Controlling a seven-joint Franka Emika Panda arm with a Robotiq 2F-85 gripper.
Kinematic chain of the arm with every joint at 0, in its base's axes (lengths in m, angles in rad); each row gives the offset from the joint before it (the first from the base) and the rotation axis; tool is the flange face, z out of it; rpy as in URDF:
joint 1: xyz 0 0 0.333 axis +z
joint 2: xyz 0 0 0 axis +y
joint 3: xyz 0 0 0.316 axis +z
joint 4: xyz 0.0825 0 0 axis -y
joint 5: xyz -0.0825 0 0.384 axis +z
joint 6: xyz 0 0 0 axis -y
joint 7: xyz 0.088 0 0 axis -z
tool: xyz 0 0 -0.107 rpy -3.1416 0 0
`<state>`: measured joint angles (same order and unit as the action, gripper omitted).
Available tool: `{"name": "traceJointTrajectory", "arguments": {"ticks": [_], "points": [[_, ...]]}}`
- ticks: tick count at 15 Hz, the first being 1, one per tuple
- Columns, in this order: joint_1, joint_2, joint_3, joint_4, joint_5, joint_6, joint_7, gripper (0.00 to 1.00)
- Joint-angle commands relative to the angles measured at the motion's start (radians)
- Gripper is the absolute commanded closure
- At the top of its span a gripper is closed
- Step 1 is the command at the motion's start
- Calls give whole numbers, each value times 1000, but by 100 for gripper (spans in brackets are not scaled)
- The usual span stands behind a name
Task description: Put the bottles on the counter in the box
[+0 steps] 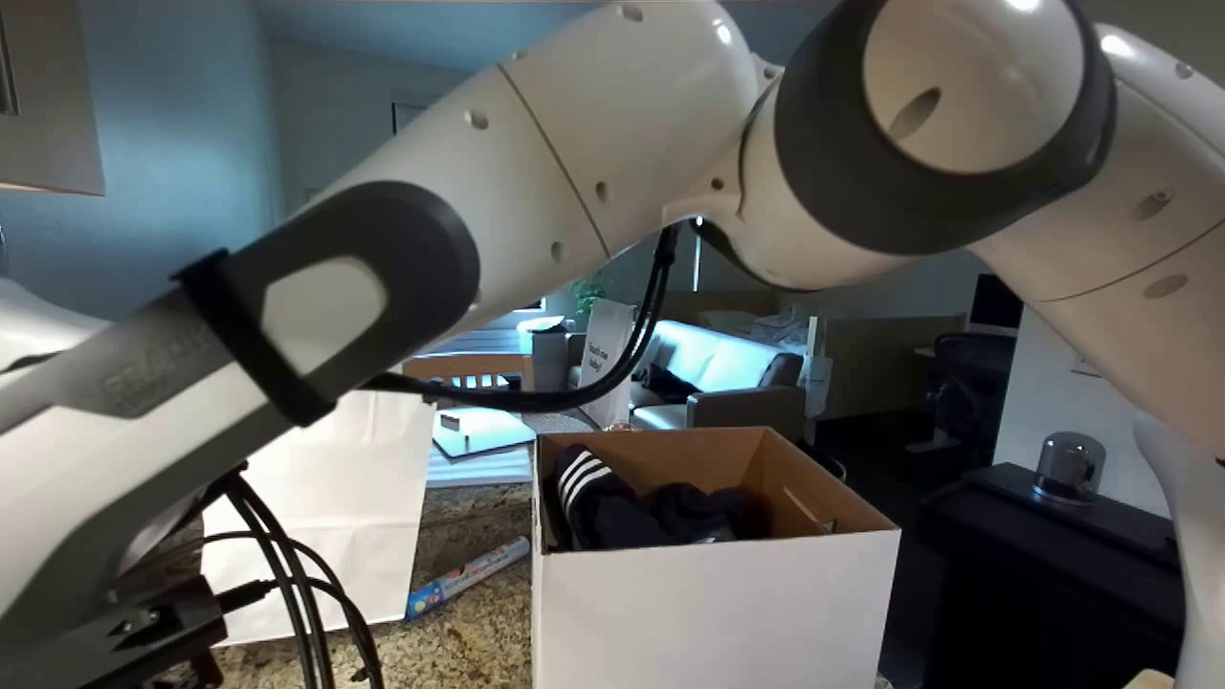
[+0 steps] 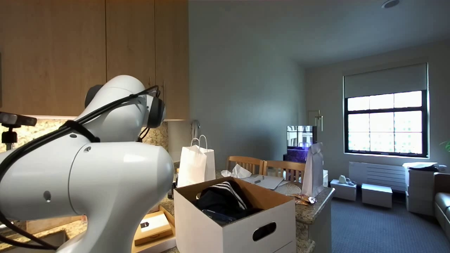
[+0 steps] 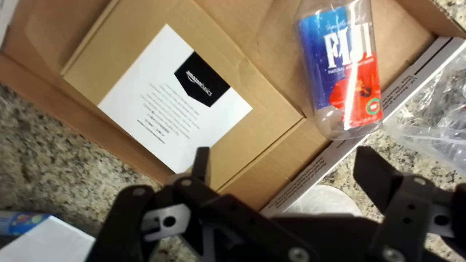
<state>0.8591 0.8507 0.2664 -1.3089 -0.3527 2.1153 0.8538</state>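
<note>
- Showing left of the fingers (image 3: 373,173), in the wrist view, is the speckled counter (image 3: 65,160).
- Just ahead of the left finger (image 3: 202,162), a flat brown package (image 3: 171,98) sits in a low tray (image 3: 62,111).
- The fingers are spread wide, with nothing held in them.
- Ahead of the right finger (image 3: 375,178), the bottle (image 3: 344,80) lies on its side, mostly in the tray, its bottom end over the tray's edge.
- Right of the fingers is clear, crinkly plastic (image 3: 429,125); I can't tell if it hides another bottle.
- The job does not look done: I think this bottle, at least, must be picked up and put in the box (image 1: 708,612).
- The box is away from the fingers, out of the wrist view, but both exterior views show it. Dark clothes (image 2: 219,198) with white stripes fill part of it, and I can't tell if any bottle is under or beside them.
- Only the wrist view shows the bottle and the fingers clearly; I can't make them out in the exterior views.
</note>
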Motion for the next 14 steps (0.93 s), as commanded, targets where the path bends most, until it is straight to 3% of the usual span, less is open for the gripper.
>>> {"name": "traceJointTrajectory", "arguments": {"ticks": [1,7,11,14], "points": [[11,150,-15,199,88,-25,-268,0],[23,320,1,406,251,-129,-627,0],[36,380,53,521,261,-336,-758,0],[92,389,23,574,301,-511,-834,0]]}}
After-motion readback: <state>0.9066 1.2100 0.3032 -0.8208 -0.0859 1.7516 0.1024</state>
